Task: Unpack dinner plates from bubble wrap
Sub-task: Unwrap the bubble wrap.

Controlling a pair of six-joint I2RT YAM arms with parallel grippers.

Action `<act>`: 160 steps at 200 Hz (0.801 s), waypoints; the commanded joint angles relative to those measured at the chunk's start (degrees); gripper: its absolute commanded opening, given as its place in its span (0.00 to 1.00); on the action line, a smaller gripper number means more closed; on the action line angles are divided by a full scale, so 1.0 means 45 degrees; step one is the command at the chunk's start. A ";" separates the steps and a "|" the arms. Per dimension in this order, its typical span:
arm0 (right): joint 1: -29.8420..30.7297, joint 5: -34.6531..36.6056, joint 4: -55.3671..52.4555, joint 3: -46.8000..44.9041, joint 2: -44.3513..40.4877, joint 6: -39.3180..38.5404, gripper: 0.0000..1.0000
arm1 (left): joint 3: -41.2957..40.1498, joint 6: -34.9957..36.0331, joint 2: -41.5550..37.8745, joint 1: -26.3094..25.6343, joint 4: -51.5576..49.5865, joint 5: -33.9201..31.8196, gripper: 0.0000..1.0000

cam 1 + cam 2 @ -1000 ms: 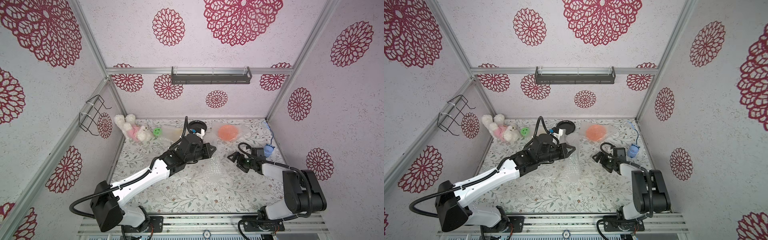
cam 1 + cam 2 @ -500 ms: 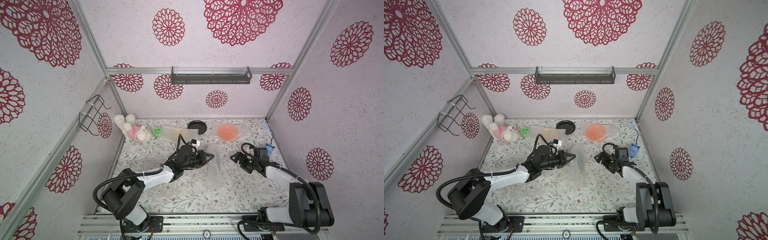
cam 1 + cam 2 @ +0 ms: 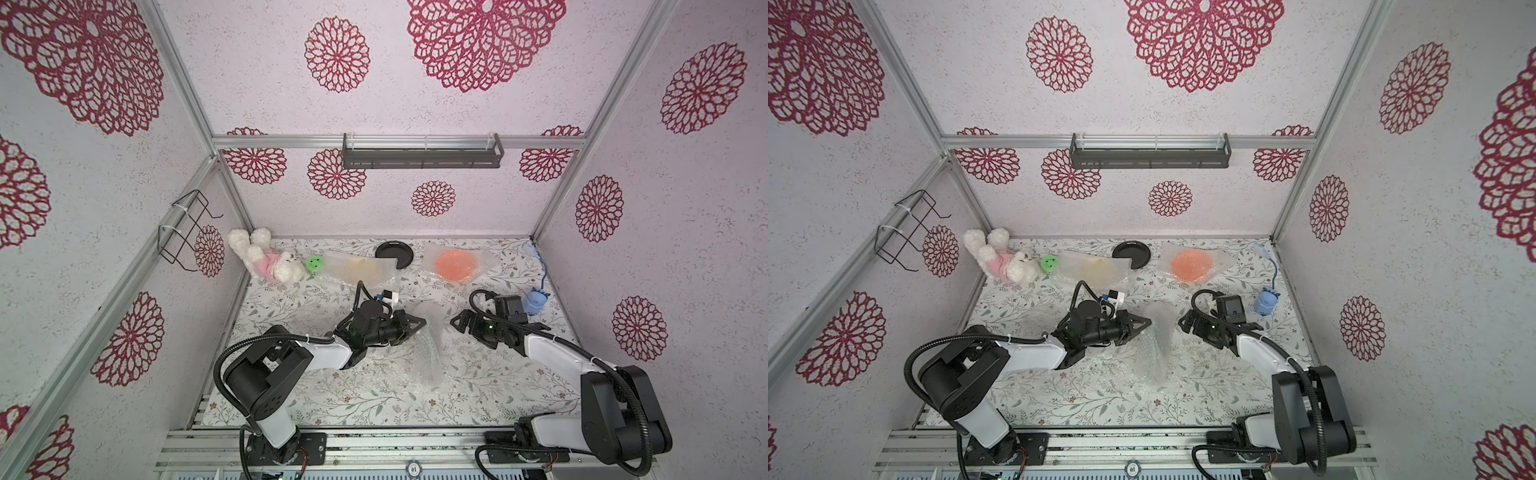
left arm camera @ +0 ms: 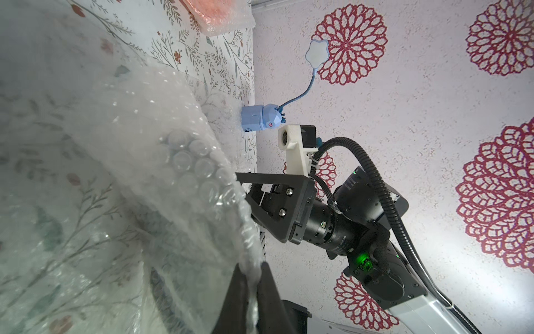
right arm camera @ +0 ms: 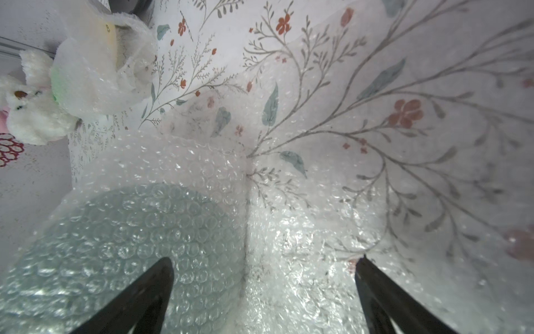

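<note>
Jaws on the left arm are pressed together on an edge of a sheet of clear bubble wrap [image 4: 173, 173]. In the left wrist view we see the film squeezed between the two dark fingertips [image 4: 268, 297]. In both top views this sheet [image 3: 430, 353] [image 3: 1156, 353] rises off the floral-printed surface [image 3: 478, 399] near its middle, and its lower part trails across the surface toward the front edge.

The right jaws are spread wide and hold nothing. They sit just beside the raised sheet, on the side away from the left jaws. In the right wrist view the wrap [image 5: 202, 173] fills the space ahead of them, and a greyish rounded shape [image 5: 130, 245] shows through the bubbles (we cannot tell what it is).

Three plates lie along the back of the surface:
- A round orange plate [image 3: 456, 265] lies toward the right, inside a second clear bubble sheet [image 3: 432, 255].
- A round black plate [image 3: 392, 251] lies bare near the middle.
- A round cream plate [image 3: 359, 268] lies just left of the black one, inside a third clear bubble sheet [image 3: 382, 278] that covers part of the black plate's edge.

Just beside that bundle is a small green smiley-face disc [image 3: 315, 262], and next to it, in the left rear corner, a white plush toy in a pink outfit [image 3: 266, 262]. A small blue lamp toy [image 3: 534, 301] stands near the right wall.
</note>
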 commanded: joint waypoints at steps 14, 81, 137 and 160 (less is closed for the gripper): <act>0.0419 0.0402 -0.0097 0.0523 0.0158 -0.0285 0.99 | -0.0412 -0.0225 0.0408 0.0159 0.0721 0.0120 0.13; 0.0652 0.0383 -0.0039 0.0562 0.0326 -0.0298 0.99 | -0.1403 -0.0166 0.0152 0.0511 0.0610 -0.0102 0.50; 0.0912 0.0557 -0.0112 0.0621 0.0472 -0.0489 0.99 | -0.2546 0.0136 -0.0552 0.1138 0.0033 -0.0235 0.59; 0.1222 0.0821 -0.0212 0.0751 0.0561 -0.0583 0.99 | -0.2559 0.1184 -0.1787 0.1284 -0.2170 -0.0594 0.61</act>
